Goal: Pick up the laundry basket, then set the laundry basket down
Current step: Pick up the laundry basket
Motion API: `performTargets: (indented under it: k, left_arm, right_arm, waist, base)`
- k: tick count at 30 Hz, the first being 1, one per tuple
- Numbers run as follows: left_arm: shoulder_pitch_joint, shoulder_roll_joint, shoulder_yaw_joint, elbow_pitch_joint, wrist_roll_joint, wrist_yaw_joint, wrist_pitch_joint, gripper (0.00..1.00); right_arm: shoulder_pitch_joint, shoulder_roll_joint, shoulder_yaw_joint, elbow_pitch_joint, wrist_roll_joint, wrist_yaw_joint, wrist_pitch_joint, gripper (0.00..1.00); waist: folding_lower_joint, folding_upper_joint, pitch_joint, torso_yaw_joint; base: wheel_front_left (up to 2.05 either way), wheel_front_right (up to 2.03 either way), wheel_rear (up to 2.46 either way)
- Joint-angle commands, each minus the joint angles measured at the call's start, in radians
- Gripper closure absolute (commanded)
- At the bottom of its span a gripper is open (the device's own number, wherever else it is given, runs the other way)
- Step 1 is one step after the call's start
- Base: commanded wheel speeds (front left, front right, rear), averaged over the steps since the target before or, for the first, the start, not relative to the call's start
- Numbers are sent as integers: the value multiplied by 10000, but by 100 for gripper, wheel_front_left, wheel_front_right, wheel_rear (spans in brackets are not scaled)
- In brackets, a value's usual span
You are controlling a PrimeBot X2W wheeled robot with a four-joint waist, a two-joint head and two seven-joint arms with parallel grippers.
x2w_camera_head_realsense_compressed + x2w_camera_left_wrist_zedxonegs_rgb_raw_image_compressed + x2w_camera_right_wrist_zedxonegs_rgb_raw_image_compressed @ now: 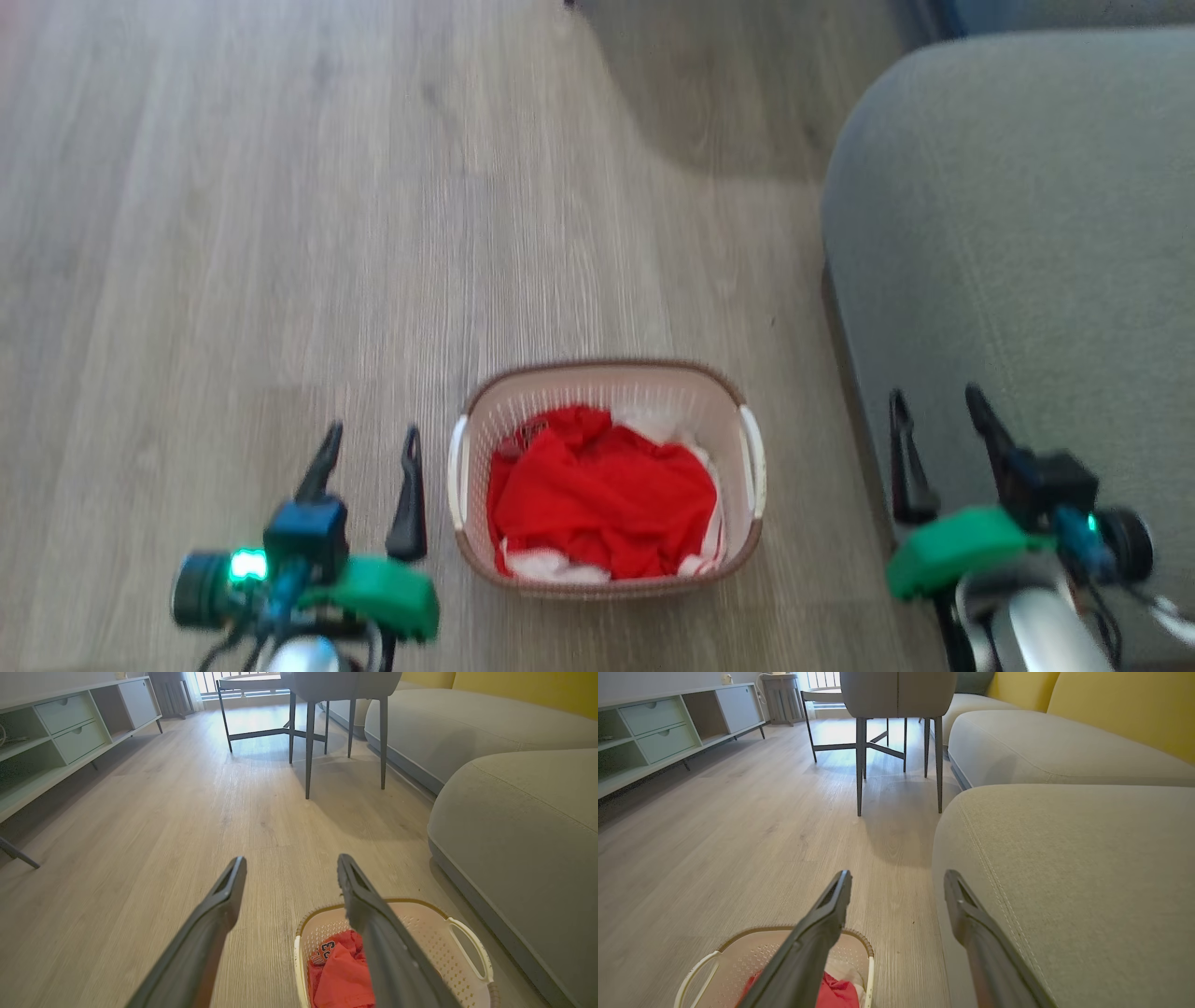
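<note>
**Squarely between the grippers, but nearer the left one**

Head view: the laundry basket (607,366) sits on the floor (280,233) with a red garment (607,495) heaped inside. Its long axis seems to run from one gripper toward the other, with a white handle at each end. The left gripper (373,434), fingers spread and empty, stands just beside the basket's left handle (456,471). The right gripper (935,397), also spread and empty, is well apart from the basket's right handle (754,462), over the grey sofa (1027,233) that flanks the basket. I judge the right arm has further to close in. The picture is smeared, so but the left finger does not touch the handle.

Left wrist view: the basket lies low and to the right of the parted fingers. One finger covers part of it and the bottom edge cuts it off.

Right wrist view: the basket lies low and to the left, again cut off and partly hidden by a finger.
</note>
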Motion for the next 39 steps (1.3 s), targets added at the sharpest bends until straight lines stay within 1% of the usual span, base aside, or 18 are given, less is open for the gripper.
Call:
performTargets:
  k: [1, 9, 17, 21, 22, 27, 33, 39]
  left_arm:
    - [-666, -24, 417, -165, -43, -49, -93, 0]
    - [-2274, -67, 500, 1406, -134, -234, -93, 0]
    - [-4060, -95, 467, 3061, -328, -249, -93, 0]
    - [-4851, -99, 232, 3841, -518, -269, -93, 0]
    - [-4851, -99, 232, 3841, -518, -269, -93, 0]
    - [-5660, -101, -208, 4818, -795, -261, -93, 0]
    - [-6435, -101, -730, 5949, -1058, -260, -93, 0]
    - [-7074, -102, -1204, 6659, -1350, -353, -93, 0]
  right_arm:
    - [-602, -129, 222, -140, -37, -15, -120, 0]
    - [-2461, -129, 355, 1553, 29, -15, -120, 0]
    - [-4355, -129, 593, 3362, 236, -15, -120, 0]
    - [-5197, -129, 742, 4409, 418, -15, -120, 0]
    - [-5197, -129, 742, 4409, 418, -15, -120, 0]
    - [-5982, -129, 903, 5549, 616, -15, -120, 0]
    - [-6583, -129, 1194, 6340, 943, -15, -120, 0]
    - [-6882, -129, 1494, 6653, 1242, -15, -120, 0]
  waist:
    - [0, 0, 556, 5]
    - [0, 0, 2229, -4]
    - [0, 0, 4041, -6]
    - [0, 0, 4795, 13]
    - [0, 0, 4795, 13]
    - [0, 0, 5603, 107]
    - [0, 0, 6351, 155]
    - [0, 0, 6942, 220]
  base:
    - [0, 0, 0]
    - [0, 0, 0]
    - [0, 0, 0]
    - [0, 0, 0]
    - [0, 0, 0]
    - [0, 0, 0]
    - [0, 0, 0]
    - [0, 0, 0]
